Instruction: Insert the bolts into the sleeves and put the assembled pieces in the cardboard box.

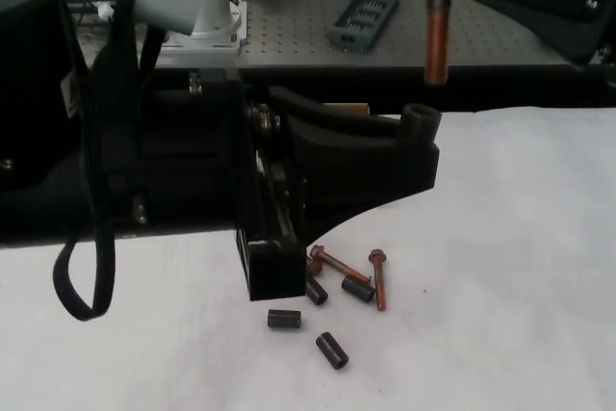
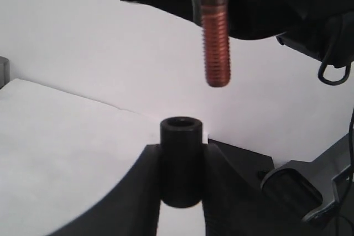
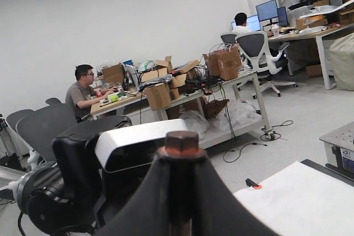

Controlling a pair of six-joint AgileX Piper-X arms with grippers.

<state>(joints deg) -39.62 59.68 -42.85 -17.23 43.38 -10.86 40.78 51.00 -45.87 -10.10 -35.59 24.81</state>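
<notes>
1. The left end effector (image 2: 181, 153) is pinching a sleeve (image 2: 181, 161) upright above the bench (image 1: 520, 315), with its bore facing up.
2. The right end effector (image 3: 181, 186) is clamping a bolt (image 2: 214, 37) just below its head, with the threads pointing down. The tip is hanging above the sleeve, apart from it and seemingly off the bore's axis.
3. The step in hand is insertion. It is calling for centring the tip over the bore first, then lowering slowly with the bolt vertical, so the threads are not catching the rim.
4. Spare bolts (image 1: 377, 281) and loose sleeves (image 1: 332, 349) are lying on the bench.
</notes>
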